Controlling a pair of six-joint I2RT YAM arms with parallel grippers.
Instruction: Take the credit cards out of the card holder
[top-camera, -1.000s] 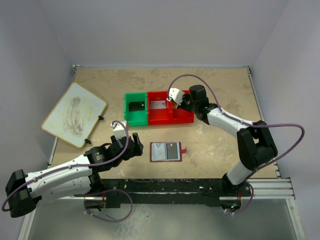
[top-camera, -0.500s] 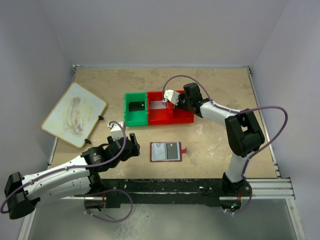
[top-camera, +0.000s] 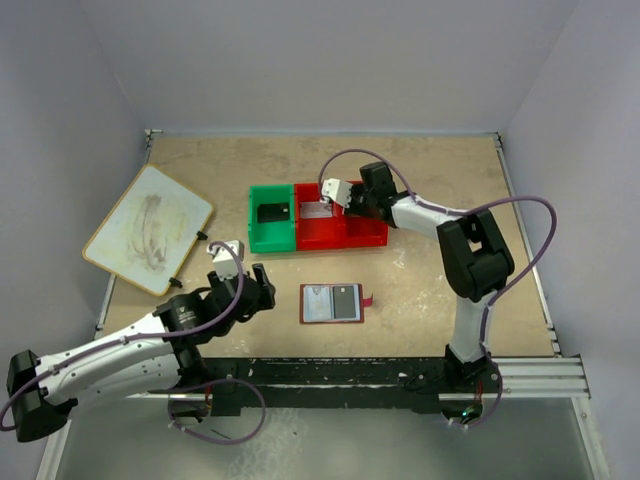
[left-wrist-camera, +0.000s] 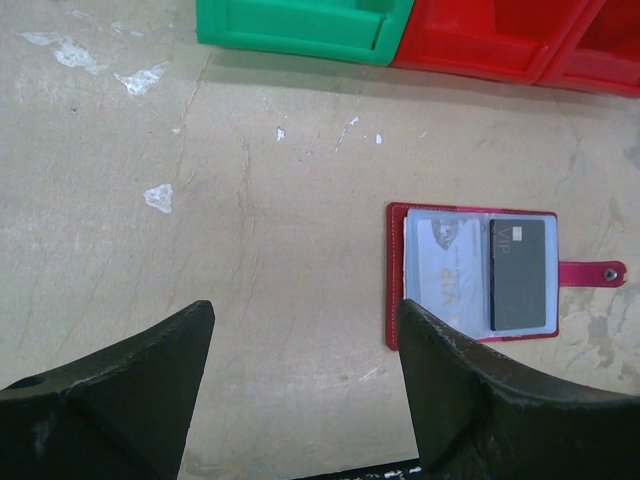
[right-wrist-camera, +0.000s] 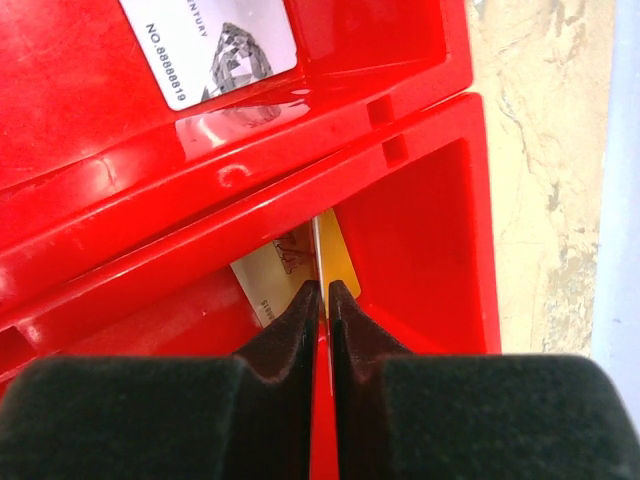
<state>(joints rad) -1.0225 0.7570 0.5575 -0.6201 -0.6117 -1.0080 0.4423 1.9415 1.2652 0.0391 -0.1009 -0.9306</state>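
Two credit cards (top-camera: 272, 212) lie in the bin (top-camera: 270, 245). The right hand (right-wrist-camera: 318, 288) pinches a gold card (right-wrist-camera: 338, 262) over its red end. The left hand (left-wrist-camera: 305, 315) hangs open near the card holder (left-wrist-camera: 440, 300), spread on the worktop (left-wrist-camera: 250, 250) with one dark card (left-wrist-camera: 518, 273) left in its sleeve.

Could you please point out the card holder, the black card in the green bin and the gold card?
card holder (left-wrist-camera: 447, 275): left wrist view, on its clear left sleeve.
black card (top-camera: 272, 212): top external view, on the card's middle.
gold card (right-wrist-camera: 338, 255): right wrist view, on its yellow face.
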